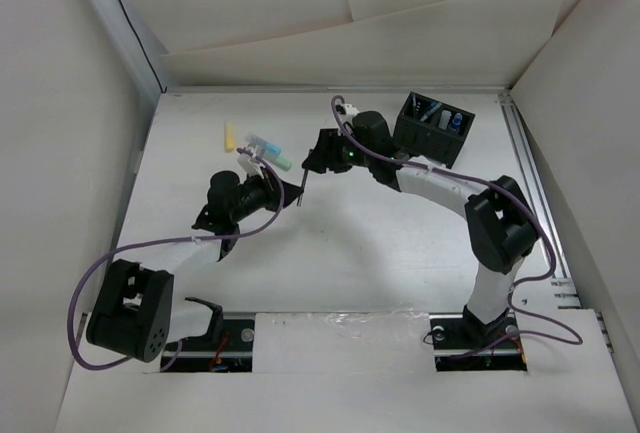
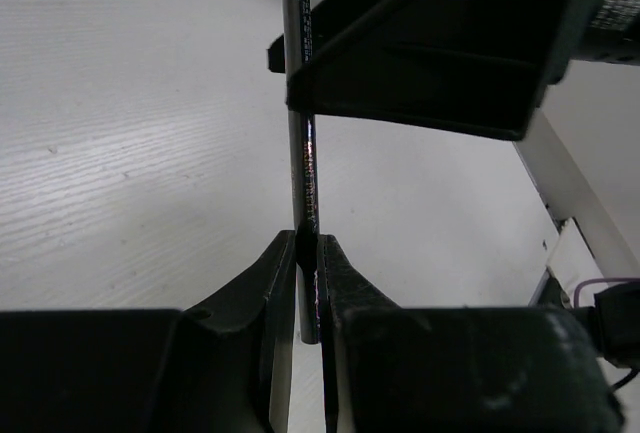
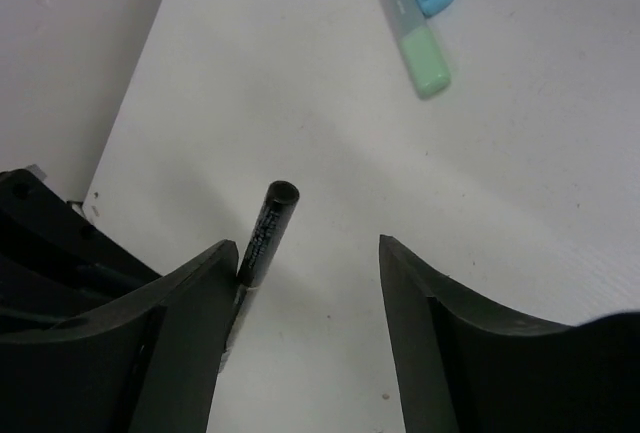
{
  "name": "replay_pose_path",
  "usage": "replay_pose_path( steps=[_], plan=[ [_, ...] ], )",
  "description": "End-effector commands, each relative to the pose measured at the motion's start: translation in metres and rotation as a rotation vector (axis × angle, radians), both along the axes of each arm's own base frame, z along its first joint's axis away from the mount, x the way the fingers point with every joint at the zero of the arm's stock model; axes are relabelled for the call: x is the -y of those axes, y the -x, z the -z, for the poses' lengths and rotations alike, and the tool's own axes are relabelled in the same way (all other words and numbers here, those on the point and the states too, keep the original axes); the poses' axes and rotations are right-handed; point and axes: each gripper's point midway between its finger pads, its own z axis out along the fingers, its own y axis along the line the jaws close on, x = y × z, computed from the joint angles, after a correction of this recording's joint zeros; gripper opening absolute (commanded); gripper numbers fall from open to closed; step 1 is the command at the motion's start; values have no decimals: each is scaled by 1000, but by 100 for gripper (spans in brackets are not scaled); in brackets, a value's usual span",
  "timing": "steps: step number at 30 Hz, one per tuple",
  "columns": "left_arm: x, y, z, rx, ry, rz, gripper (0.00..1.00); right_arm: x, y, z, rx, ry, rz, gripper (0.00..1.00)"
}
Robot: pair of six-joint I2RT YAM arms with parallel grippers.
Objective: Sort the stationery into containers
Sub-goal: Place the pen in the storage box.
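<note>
**Spotter:** Where's the piece you're working on?

**Operator:** I've got the dark pen [image 2: 305, 168] up off the table [image 1: 380, 253], in mid-air between the two arms. My left gripper [image 2: 308, 253] is clenched on it near one end. The right gripper [image 3: 305, 243] straddles the free end with its jaws apart. The pen sits by one finger and well clear of the other. From the wrist view I can't be sure it's actually touching that finger.

**Spotter:** How will it handle?

**Operator:** I'd judge it light and stiff. It's a thin, straight, round barrel, glossy black, with fine print along it and a blunt end. Smooth plastic like that can swivel or slip in a pinch. I'd take it across the barrel a little in from the end, pads square on, not at the very tip.

**Spotter:** And the rest?

**Operator:** The yellow highlighter [image 1: 231, 136] and the blue and green highlighters [image 3: 420, 48] lie on the matte white table beyond the grippers. They're stubbier, and the green one has a translucent body and rounded caps. I'd pinch them across the middle. The black organiser box [image 1: 425, 145] stands at the far right, hard-walled, with a few pens upright in it. The openings look narrow, so I'd want the dark pen near vertical going in.
</note>
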Motion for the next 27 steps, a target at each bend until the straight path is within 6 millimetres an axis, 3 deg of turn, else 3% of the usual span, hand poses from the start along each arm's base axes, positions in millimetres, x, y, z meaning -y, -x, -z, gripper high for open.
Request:
replay_pose_path(
  steps=[1, 6, 9, 10, 13, 15, 17, 22, 23, 25, 26, 27],
  plan=[
    [11, 12, -26, 94, 61, 85, 0, -9, -11, -16, 24, -87, -32, 64],
    [13, 15, -32, 121, 81, 107, 0, -14, -15, -21, 40, -124, -58, 52],
    [15, 15, -28, 103, 85, 115, 0, -14, -14, -25, 38, -155, -77, 32],
    [15, 15, -30, 111, 87, 115, 0, -15, -14, -29, 45, -172, -84, 19],
    [16, 13, -25, 93, 91, 114, 2, -15, -13, -36, 41, -206, -103, 7],
    [15, 11, -21, 82, 87, 104, 12, -11, -15, -32, 34, -201, -93, 0],
    [14, 9, -18, 65, 88, 90, 33, -6, -21, -32, 38, -198, -71, 0],
    [14, 6, -20, 66, 87, 80, 45, 39, -60, -54, 79, -195, 49, 0],
    [14, 7, -17, 54, 83, 79, 47, 60, -80, -66, 104, -200, 107, 0],
    [10, 4, -16, 47, 75, 47, 49, 94, -103, -83, 146, -164, 201, 0],
    [8, 2, -13, 45, 65, 36, 49, 135, -131, -87, 172, -129, 347, 0],
    [8, 3, -11, 32, 61, 36, 50, 158, -144, -106, 203, -114, 423, 0]
  ],
)
